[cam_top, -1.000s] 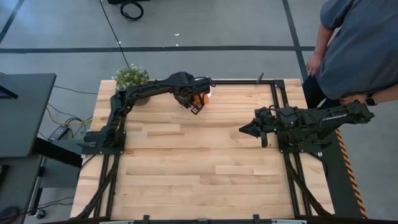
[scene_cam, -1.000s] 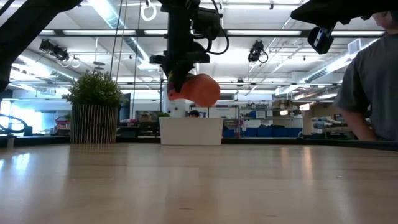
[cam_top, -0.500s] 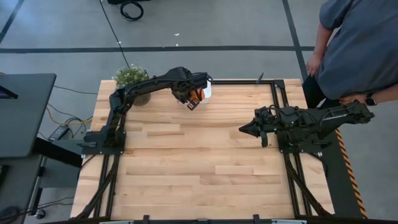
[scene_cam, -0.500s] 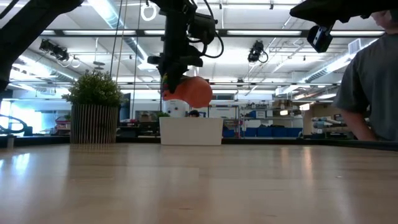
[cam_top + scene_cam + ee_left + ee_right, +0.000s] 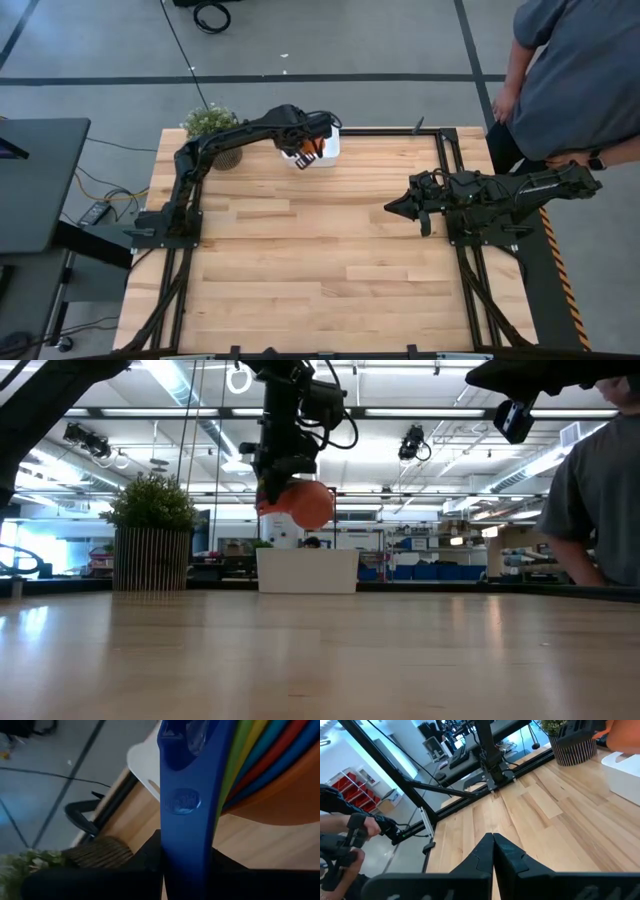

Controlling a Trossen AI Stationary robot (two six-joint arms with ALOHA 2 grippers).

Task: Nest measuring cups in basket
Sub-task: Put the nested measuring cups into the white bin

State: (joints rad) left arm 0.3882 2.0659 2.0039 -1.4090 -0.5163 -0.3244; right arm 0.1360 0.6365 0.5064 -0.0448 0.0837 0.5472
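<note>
One nested stack of measuring cups (image 5: 301, 504) hangs over the basket (image 5: 307, 571), pinched by its handles in your left gripper (image 5: 303, 152).
You carry light, stiff, slick plastic; the blue handle (image 5: 187, 800) is your hold, so keep it square. Your right gripper (image 5: 392, 208) waits clenched and empty, well apart above the table (image 5: 330, 270).

We see a wooden table (image 5: 320, 270); a white basket (image 5: 328, 150) sits at its far edge, a potted plant (image 5: 211, 128) at the far left corner.
</note>
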